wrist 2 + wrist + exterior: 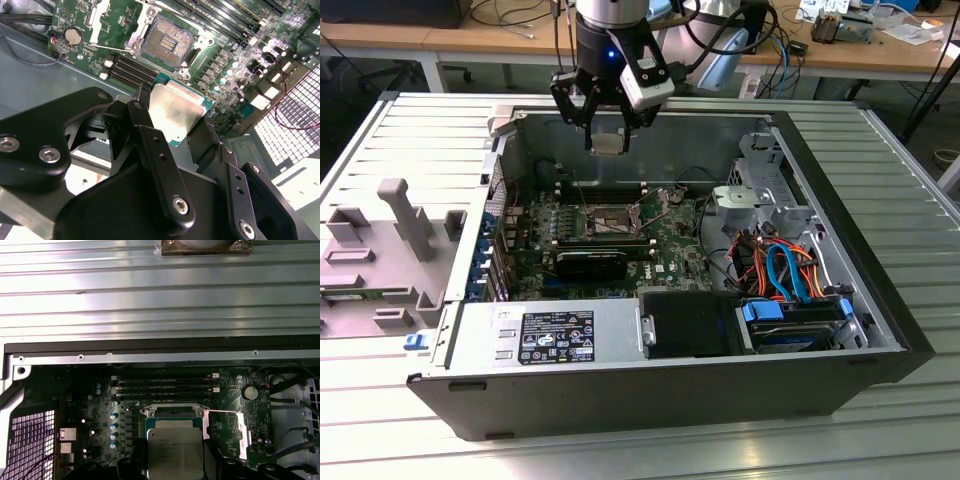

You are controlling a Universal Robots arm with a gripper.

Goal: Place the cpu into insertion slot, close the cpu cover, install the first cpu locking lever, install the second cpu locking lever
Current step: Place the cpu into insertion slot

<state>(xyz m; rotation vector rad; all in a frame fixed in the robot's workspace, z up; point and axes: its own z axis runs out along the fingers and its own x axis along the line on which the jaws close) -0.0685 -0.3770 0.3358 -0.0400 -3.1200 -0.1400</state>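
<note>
My gripper [607,140] hangs above the open computer case, shut on the cpu [607,144], a flat silver-topped square chip. In both wrist views the cpu [175,107] [175,452] sits between the black fingers [150,135]. The insertion slot [605,222] lies below it on the green motherboard, a dark square socket with its contact field exposed [167,42]. The chip is well above the slot [175,412] and apart from it. The cpu cover [243,435] stands raised at one side of the slot. A thin silver locking lever [107,46] lies beside the socket.
The case walls [840,200] ring the board. A black card [590,265] and a silver power supply [555,335] sit nearer the camera. A drive bay with blue and orange cables [785,270] is at the exterior view's right. A grey fixture [400,215] stands outside the case at the left.
</note>
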